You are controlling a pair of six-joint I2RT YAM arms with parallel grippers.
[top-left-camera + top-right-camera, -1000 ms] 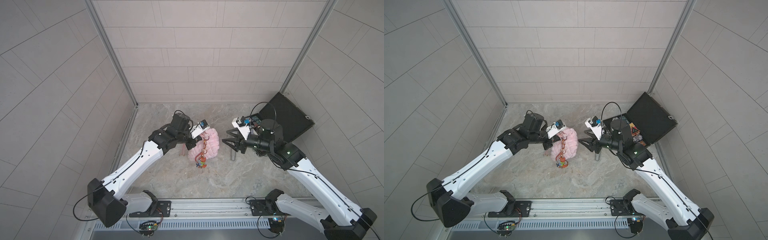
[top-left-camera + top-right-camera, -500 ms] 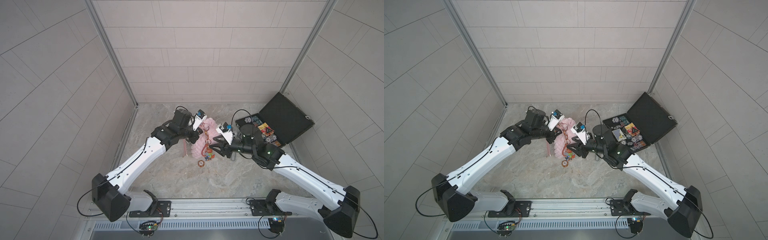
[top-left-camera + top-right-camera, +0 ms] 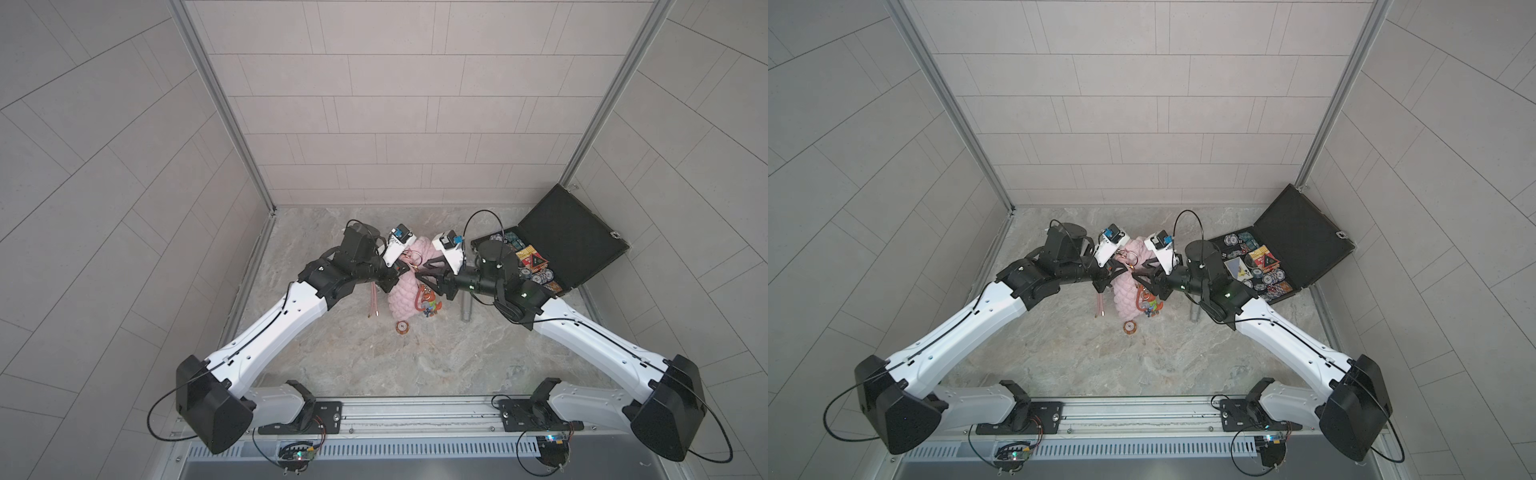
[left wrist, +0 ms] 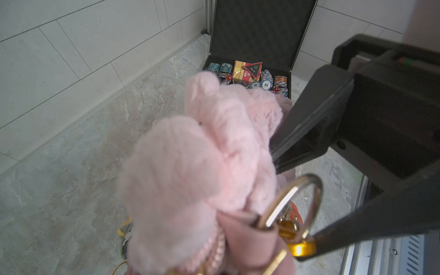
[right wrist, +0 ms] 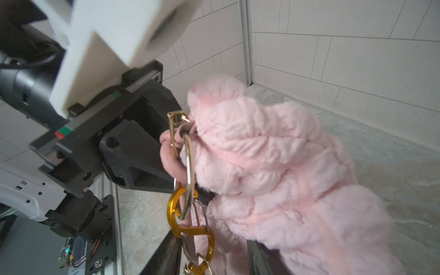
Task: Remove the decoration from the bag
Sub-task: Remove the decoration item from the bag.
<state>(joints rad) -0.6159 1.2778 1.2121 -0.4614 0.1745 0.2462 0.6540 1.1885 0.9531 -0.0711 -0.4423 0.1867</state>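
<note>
Two arms angled inward, left tool (image 3: 399, 271) clamped on bag (image 3: 402, 297) strap, right tool (image 3: 420, 277) parted around gold carabiner (image 5: 192, 230).

Open black case (image 3: 575, 245) at two o'clock on the marble-look floor (image 3: 374, 361), poker chips (image 3: 541, 276), card pack (image 4: 240, 71) and red dice (image 4: 228, 77) inside, grey cylinder (image 3: 467, 309) at its eight o'clock, tiled walls (image 3: 374, 104)

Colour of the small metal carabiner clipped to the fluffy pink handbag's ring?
Golden yellow. The small metal carabiner shows best in the right wrist view.
</note>
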